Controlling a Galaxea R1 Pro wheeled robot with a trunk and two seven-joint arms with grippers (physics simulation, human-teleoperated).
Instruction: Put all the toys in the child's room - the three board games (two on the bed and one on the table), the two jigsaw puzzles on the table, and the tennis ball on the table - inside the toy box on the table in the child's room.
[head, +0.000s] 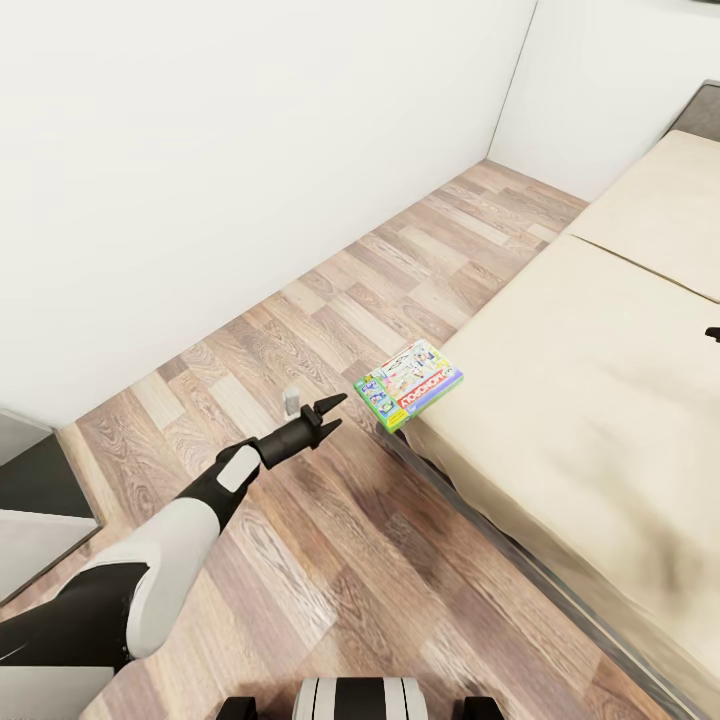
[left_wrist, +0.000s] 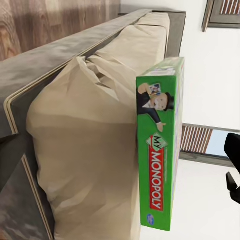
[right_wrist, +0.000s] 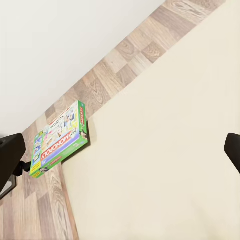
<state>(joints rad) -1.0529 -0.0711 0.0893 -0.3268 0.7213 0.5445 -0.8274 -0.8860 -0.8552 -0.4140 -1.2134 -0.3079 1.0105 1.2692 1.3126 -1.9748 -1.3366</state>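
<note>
**Left gripper open beside the Monopoly box at the bed's edge**

A green-edged Monopoly board game (head: 410, 384) lies flat on the near corner of the bed (head: 600, 400), part of it jutting out past the beige mattress over the wood-plank floor (head: 330, 300). The left arm reaches forward over the floor, and the left gripper (head: 333, 411) points at the box with its two dark fingers spread apart, holding nothing; its tips sit just beside the box's overhanging corner, not touching it.

In the left wrist view the board game (left_wrist: 160, 150) shows its green side panel with the printed mascot and the red "Monopoly" banner, resting against the mattress above the dark grey bed frame (left_wrist: 45, 70).

In the right wrist view the same box (right_wrist: 60, 140) sits at the mattress edge, beside the strip of floor that runs along the white wall (right_wrist: 65, 45). Dark finger parts of the right gripper (right_wrist: 120, 152) show at both sides of that picture, set wide apart over the mattress with nothing between them.
</note>
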